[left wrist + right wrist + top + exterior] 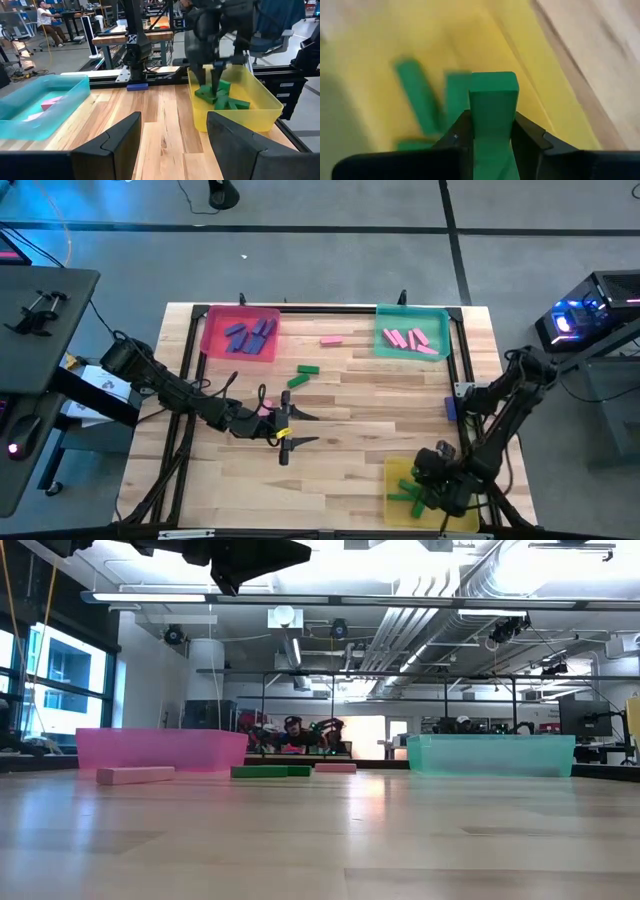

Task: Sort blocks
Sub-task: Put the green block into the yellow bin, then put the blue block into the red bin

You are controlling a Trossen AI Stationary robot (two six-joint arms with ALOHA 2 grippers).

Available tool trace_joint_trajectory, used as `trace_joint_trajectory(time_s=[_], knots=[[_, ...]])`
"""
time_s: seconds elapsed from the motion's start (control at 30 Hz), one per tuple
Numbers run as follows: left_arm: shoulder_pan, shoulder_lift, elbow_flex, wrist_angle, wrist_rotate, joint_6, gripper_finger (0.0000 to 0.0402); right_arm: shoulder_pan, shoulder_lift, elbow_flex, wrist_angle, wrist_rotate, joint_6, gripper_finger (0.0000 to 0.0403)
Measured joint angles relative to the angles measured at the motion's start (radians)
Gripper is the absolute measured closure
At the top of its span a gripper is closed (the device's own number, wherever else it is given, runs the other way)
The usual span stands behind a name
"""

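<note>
My right gripper [492, 135] is shut on a green block [492, 107] over the yellow tray [392, 473] at the table's near right corner, where more green blocks [227, 100] lie. My left gripper [303, 429] hangs open above the middle of the table, holding nothing. Blue-purple blocks [250, 334] lie in the pink tray [212, 330]. Pink blocks [410, 340] lie in the teal tray [440, 320]. Lying loose and flat on the table are a pink block [331, 339], two green blocks [303, 374] and a blue-purple block [450, 408]. My right gripper pinches one green block between its two fingers [457, 137], which lie along the block's long sides. The block's free end [493, 80] sticks out past the fingertips. The fingers [216, 75] come from above, pointing down into the yellow tray [260, 112].
The pink and teal trays stand along the far edge. A black frame [300, 308] runs around the table. Another pink block [265, 411] lies by my left arm. Bare wood [380, 420] lies between the trays. People sit in the room beyond the table [45, 12].
</note>
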Motion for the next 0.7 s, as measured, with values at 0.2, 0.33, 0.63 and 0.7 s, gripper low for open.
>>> trace_joint_trajectory(time_s=[0.2, 0.33, 0.63, 0.7], knots=[[0.0, 0.0, 0.0, 0.0, 0.0, 0.0, 0.0188, -0.063, 0.07, 0.001, -0.015, -0.223, 0.0, 0.0295], [0.0, 0.0, 0.0, -0.002, 0.0, 0.0, 0.0188, -0.089, 0.085, 0.0, -0.021, -0.33, 0.001, 0.0263], [0.0, 0.0, 0.0, -0.002, -0.001, 0.008, 0.0188, -0.179, 0.014, 0.0, -0.096, -0.499, -0.005, 0.0253], [0.0, 0.0, 0.0, -0.002, -0.001, 0.008, 0.0188, -0.195, -0.026, 0.0, -0.149, -0.499, -0.005, 0.0257]])
